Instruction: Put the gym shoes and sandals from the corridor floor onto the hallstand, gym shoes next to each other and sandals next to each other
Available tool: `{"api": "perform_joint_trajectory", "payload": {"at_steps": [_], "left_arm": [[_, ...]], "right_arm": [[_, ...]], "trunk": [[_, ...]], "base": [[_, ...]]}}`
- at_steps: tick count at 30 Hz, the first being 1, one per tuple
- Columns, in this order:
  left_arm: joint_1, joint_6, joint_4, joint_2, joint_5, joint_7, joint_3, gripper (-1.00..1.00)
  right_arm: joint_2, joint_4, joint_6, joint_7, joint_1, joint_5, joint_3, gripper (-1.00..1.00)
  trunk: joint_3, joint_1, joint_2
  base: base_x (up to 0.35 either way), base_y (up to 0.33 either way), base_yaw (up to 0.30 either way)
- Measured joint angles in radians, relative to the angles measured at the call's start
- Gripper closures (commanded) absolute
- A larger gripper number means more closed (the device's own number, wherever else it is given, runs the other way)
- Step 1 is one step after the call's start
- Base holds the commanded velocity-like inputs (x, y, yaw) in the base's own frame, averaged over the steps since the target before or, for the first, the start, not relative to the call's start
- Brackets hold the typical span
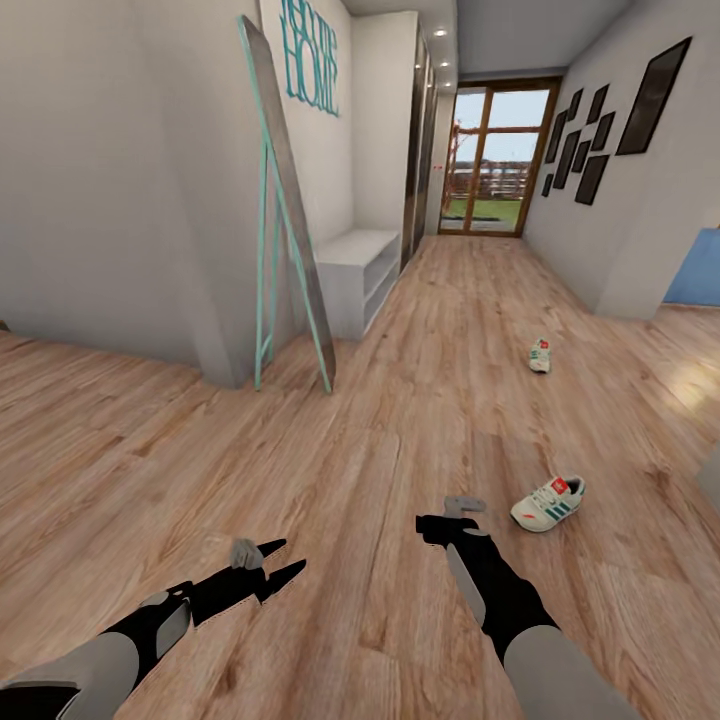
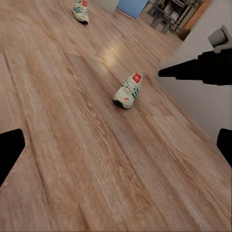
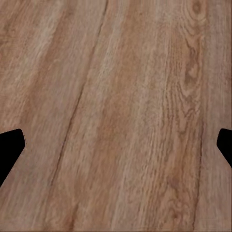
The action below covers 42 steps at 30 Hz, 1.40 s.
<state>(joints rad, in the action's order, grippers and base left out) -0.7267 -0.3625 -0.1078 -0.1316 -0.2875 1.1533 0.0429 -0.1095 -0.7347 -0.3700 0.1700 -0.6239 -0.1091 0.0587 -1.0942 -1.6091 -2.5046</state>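
Note:
Two white gym shoes with green stripes lie apart on the corridor floor (image 1: 400,400). The nearer gym shoe (image 1: 548,503) (image 2: 128,90) rests just right of my right gripper (image 1: 437,528), which hangs open over bare planks (image 3: 116,96). The farther gym shoe (image 1: 540,355) (image 2: 81,11) lies deeper in the corridor. My left gripper (image 1: 293,556) (image 2: 116,150) is open and empty, low over the floor at the left. The white hallstand (image 1: 355,270) stands against the left wall, well ahead. The sandals are out of view.
A teal-framed mirror (image 1: 290,200) leans on the left wall's corner before the hallstand. Dark wardrobe doors (image 1: 420,140) follow it. A glass door (image 1: 495,160) ends the corridor. Black picture frames (image 1: 600,130) hang on the right wall, and a blue object (image 1: 695,268) stands far right.

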Motion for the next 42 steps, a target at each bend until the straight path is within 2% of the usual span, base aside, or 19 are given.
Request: {"api": "perform_joint_trajectory", "payload": {"at_steps": [14,31,42], "left_arm": [[0.0,0.0,0.0,0.0,0.0,-0.002,0.001,-1.0],[0.0,0.0,0.0,0.0,0.0,-0.002,0.0,-1.0],[0.0,0.0,0.0,0.0,0.0,-0.002,0.0,-1.0]], "right_arm": [[0.0,0.0,0.0,0.0,0.0,0.0,-0.001,-1.0],[0.0,0.001,-0.001,0.0,0.0,0.0,-0.002,-1.0],[0.001,0.001,0.0,0.0,0.0,0.0,-0.001,-1.0]], "trunk": [[0.0,0.0,0.0],[0.0,0.0,0.0],[0.0,0.0,0.0]], "base": [[0.286,0.189,-0.001],[0.341,0.012,-0.217],[0.345,0.0,-0.044]]}}
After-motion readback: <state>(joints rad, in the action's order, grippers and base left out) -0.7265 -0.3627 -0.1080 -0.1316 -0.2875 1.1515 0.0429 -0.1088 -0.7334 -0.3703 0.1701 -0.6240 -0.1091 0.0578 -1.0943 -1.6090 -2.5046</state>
